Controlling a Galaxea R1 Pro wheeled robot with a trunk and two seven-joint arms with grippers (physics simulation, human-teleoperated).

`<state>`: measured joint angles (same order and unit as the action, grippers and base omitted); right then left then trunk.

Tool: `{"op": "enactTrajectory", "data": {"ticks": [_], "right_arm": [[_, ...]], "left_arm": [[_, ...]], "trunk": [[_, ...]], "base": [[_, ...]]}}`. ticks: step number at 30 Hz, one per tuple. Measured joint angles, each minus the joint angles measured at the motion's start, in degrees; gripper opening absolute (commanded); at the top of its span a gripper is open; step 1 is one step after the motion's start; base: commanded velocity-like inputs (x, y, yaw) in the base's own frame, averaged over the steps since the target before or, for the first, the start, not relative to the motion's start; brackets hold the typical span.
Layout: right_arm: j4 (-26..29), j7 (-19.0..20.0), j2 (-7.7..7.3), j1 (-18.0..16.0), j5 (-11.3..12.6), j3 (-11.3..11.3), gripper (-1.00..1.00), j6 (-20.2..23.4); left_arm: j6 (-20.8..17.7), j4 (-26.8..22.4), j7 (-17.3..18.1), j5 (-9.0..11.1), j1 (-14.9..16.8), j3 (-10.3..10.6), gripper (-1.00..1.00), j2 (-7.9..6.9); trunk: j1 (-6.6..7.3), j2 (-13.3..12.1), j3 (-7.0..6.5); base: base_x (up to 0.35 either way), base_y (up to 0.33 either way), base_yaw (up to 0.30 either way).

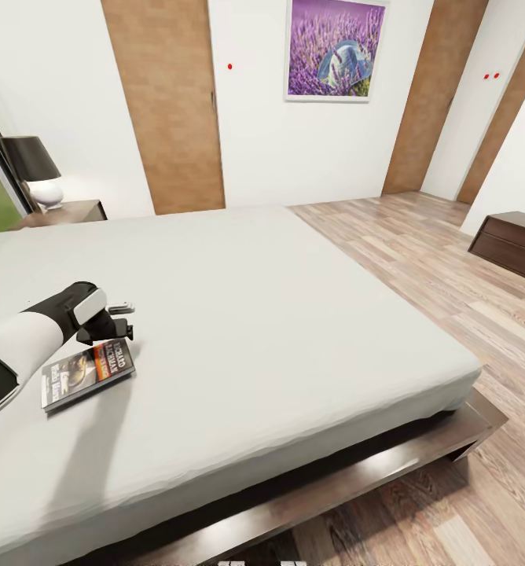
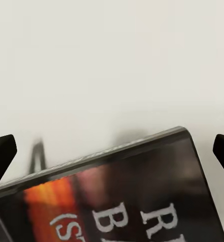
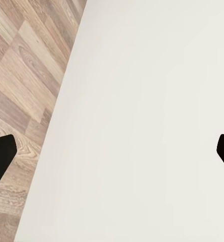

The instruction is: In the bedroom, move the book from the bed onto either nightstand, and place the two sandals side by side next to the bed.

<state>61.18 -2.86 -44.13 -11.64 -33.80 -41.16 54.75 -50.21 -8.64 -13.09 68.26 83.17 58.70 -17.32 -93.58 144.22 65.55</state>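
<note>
- Nearest you, the low dark wood frame runs under the foot of the very large bed (image 1: 294, 330) with its plain off-white mattress, smooth and flat across the middle of the head view
- Your left gripper (image 1: 119, 321) hangs over the mattress near its left side, black fingers spread wide; in the left wrist view the fingertips (image 2: 2, 154) stand apart with nothing between them, so it is released
- The small thin paperback book (image 1: 87, 374) with a dark cover and orange band lies flat on the mattress just beneath and beside that gripper; I cannot tell whether they touch
- Your right gripper (image 3: 112, 151) is also spread and empty, over the mattress edge and the pale wood-plank floor (image 1: 451, 259)
- Farther left, a small dark reddish-brown nightstand (image 1: 70, 211) carries a white lamp with a black shade (image 1: 33, 169)
- At right, a dark brown low cabinet (image 1: 514, 244) sits on the floor
- On the far white wall hang a lavender-field picture (image 1: 335, 49) and tall brown wooden panels (image 1: 168, 102)
</note>
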Motion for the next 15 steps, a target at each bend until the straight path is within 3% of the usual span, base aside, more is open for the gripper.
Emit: {"op": "enactTrajectory", "data": {"ticks": [15], "right_arm": [[0.02,0.0,0.01,0.0,0.0,0.0,1.0,0.0]], "left_arm": [[0.3,-0.01,-0.18,-0.12,0.0,-0.11,1.0,0.0]], "trunk": [[-0.02,-0.01,0.0]], "base": [[-0.021,0.0,0.0]]}}
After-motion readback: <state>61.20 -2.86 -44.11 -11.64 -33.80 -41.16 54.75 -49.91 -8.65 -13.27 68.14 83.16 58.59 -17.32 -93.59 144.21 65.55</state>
